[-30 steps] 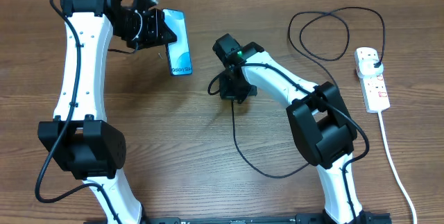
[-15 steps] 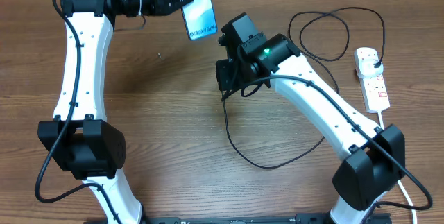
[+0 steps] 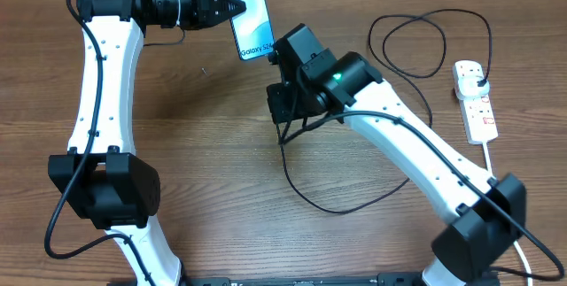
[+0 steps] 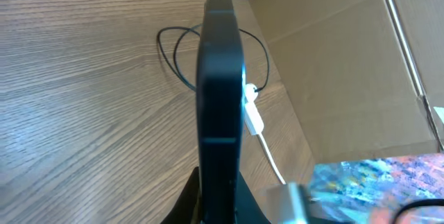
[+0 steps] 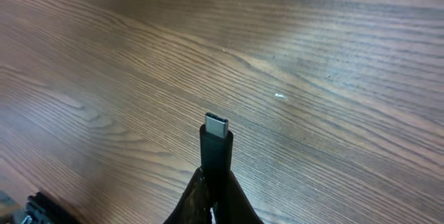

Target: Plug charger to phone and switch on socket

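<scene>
L gripper (image 3: 236, 5), top centre of overhead, is clamped tight on the phone (image 3: 251, 13), holding it by one long side. Phone is up off the table (image 3: 204, 144). Its screen is lit pale blue toward the overhead cam, and the "Galaxy S24" end points to lower right, near the R arm's wrist. In L wrist view the phone (image 4: 220, 78) shows edge-on, a dark slab running up mid-frame from the bottom edge, where the jaws pinch it.

R gripper (image 5: 215, 195) is closed on the charger (image 5: 216, 151) at its connector end. The black connector body stands upright at mid-frame of R wrist view, w/ the metal tip (image 5: 216, 124) bare above the jaws and wood grain behind. Tip is not in the phone. In overhead the R gripper (image 3: 283, 116) sits at centre, just below the phone's lower end and apart from it.

The cable hangs from the R gripper, loops across lower-centre table, passes under the R arm and coils at upper right. It ends at the white plug (image 3: 479, 81), seated in the socket (image 3: 478, 113). Socket lies at the right edge, lengthwise up-down in frame, w/ its white cord (image 3: 507, 215) running to the lower right corner. Switch position is too small to tell.

L wrist view also shows the socket (image 4: 253, 116) behind the phone and a cardboard box (image 4: 347, 64) at right.
</scene>
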Controlling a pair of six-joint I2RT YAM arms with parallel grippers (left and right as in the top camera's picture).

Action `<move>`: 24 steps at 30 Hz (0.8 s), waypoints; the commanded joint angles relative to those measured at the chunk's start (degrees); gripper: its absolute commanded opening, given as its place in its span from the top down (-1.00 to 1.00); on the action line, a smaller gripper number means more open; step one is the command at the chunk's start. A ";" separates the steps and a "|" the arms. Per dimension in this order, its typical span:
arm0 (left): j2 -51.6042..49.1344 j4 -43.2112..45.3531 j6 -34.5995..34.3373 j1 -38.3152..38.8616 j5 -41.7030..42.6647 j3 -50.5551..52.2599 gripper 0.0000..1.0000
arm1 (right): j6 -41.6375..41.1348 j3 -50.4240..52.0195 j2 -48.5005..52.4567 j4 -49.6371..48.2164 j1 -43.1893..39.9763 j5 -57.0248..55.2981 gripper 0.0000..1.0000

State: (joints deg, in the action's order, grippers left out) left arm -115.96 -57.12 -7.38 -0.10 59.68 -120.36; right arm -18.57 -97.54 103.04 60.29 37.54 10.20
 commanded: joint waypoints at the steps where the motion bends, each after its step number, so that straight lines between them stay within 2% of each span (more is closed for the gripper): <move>1: 0.00 0.26 2.01 -0.20 3.48 -0.61 0.92 | 0.48 -0.35 -4.11 0.07 0.02 -0.61 0.93; 8: 0.00 -3.10 5.57 1.53 6.40 -0.61 0.91 | 0.70 -0.37 -4.79 -0.20 0.02 0.22 0.93; 15: 0.00 -6.47 5.75 2.43 6.43 -0.61 0.92 | 0.70 -0.46 -6.19 -0.83 0.02 0.20 0.93; 24: 0.00 -7.41 8.72 2.38 10.40 -0.61 0.92 | 0.68 -0.46 -6.82 0.11 0.00 0.15 0.93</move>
State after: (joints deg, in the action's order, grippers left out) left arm -116.01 -64.82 -1.19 2.22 65.36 -120.36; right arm -18.17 -97.54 98.13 60.12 37.54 10.26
